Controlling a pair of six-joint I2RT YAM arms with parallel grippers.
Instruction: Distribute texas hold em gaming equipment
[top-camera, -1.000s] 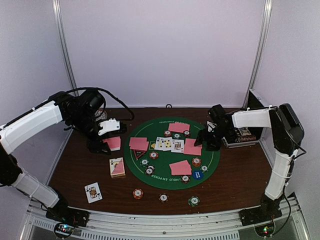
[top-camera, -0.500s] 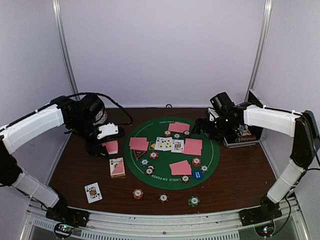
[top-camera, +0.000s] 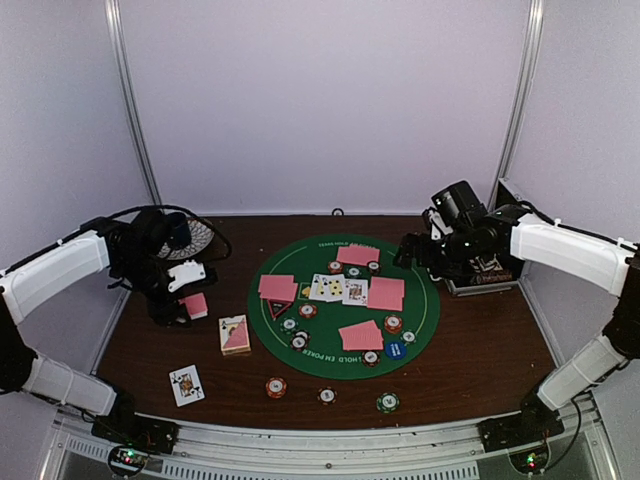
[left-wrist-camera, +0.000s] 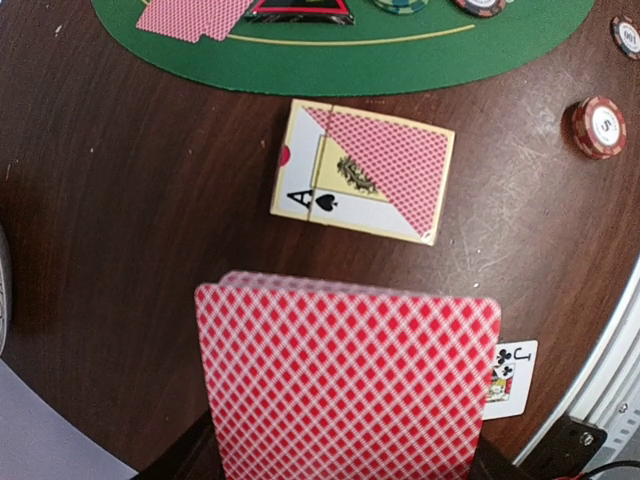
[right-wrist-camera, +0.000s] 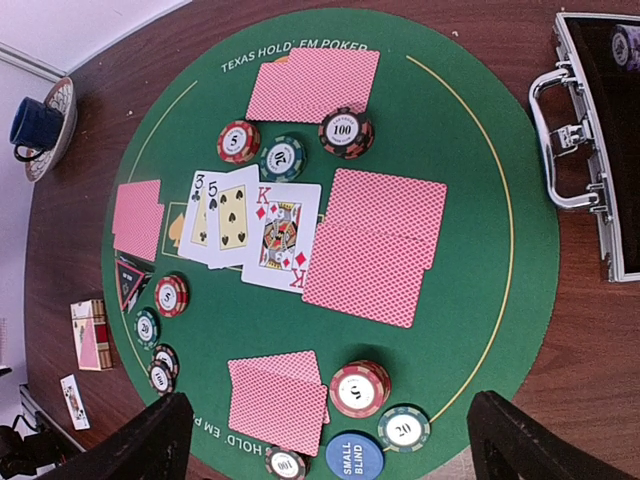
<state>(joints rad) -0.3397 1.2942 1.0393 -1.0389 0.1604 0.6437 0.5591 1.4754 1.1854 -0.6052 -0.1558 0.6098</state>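
My left gripper (top-camera: 186, 310) is shut on a stack of red-backed playing cards (left-wrist-camera: 345, 380), held over the bare wood left of the green mat (top-camera: 425, 312); its fingers are hidden behind the cards. My right gripper (top-camera: 414, 250) hangs open and empty above the mat's right side, its fingers (right-wrist-camera: 150, 440) spread wide. On the mat lie face-down card pairs (right-wrist-camera: 372, 245) (right-wrist-camera: 280, 398) (right-wrist-camera: 315, 82) (right-wrist-camera: 137, 218), three face-up cards (right-wrist-camera: 255, 225), poker chips (right-wrist-camera: 358, 390), a blue small-blind disc (right-wrist-camera: 354, 457) and a red triangle (top-camera: 277, 308).
A card box (left-wrist-camera: 365, 170) and a face-up jack (top-camera: 186, 385) lie on the wood left of the mat. Three chips (top-camera: 327, 395) sit near the front edge. The open chip case (right-wrist-camera: 600, 140) stands at the right, the blue cup on its plate (top-camera: 180, 235) at back left.
My left arm has drawn back to the left with the card stack. My right gripper has opened wide, lifted and pulled back to the right from the right-hand card pair.
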